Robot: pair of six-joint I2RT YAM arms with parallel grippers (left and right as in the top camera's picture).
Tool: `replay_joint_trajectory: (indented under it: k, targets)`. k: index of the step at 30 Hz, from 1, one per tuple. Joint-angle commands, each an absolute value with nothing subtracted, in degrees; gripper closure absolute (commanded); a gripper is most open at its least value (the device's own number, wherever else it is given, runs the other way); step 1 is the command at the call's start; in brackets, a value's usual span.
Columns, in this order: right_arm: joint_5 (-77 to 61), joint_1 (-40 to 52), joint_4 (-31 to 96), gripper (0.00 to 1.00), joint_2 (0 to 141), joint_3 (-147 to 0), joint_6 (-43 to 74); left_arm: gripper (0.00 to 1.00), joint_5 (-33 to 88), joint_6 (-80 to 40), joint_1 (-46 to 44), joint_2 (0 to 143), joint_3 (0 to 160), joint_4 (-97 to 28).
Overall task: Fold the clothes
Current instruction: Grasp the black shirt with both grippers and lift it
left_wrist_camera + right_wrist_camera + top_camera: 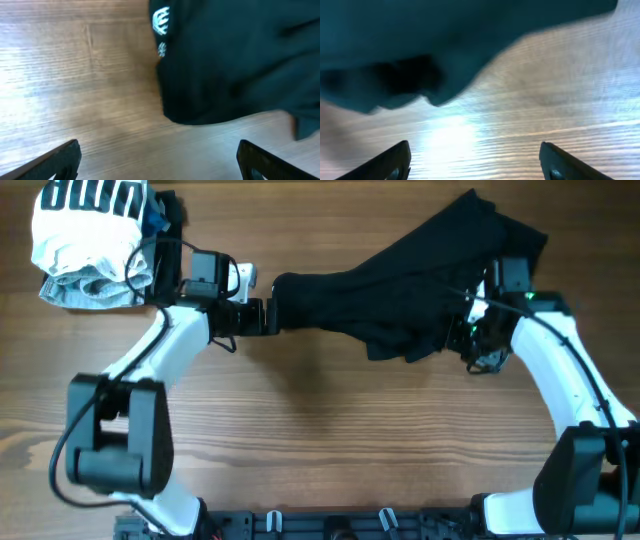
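A black garment lies crumpled across the wooden table, stretched from centre left to the upper right. My left gripper is open and empty just left of the garment's left end. In the left wrist view the garment shows a small white logo, and the open fingers frame bare wood below it. My right gripper is open and empty at the garment's right side. In the right wrist view the dark cloth lies ahead of the open fingers, apart from them.
A pile of white, black-striped and grey clothes sits at the table's top left corner, beside the left arm. Bare wood table spreads in front of the garment.
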State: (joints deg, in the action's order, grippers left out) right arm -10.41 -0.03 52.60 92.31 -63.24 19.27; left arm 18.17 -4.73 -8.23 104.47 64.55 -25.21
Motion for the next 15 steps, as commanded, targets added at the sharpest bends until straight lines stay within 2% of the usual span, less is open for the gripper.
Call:
replay_joint_trajectory:
  k: [1, 6, 11, 15]
  targets:
    - [-9.0, 0.1, 46.8, 0.24, 92.5, -56.8, 21.1, 0.00, 17.3, -3.2, -8.4, 108.2, 64.9, -19.9]
    - [-10.7, 0.2, 29.3, 0.35, 92.5, -46.6, 23.8, 0.00, 17.3, -3.4, -9.9, 112.9, 64.9, -7.5]
    - [-11.0, 0.8, 14.6, 0.42, 92.6, -42.3, 28.1, 0.00, 17.3, -3.4, -10.7, 115.1, 64.9, -3.0]
    - [-11.0, 5.2, 9.8, 0.43, 96.0, -42.2, 30.3, 0.00, 17.3, -7.2, -10.8, 115.8, 64.9, 2.0]
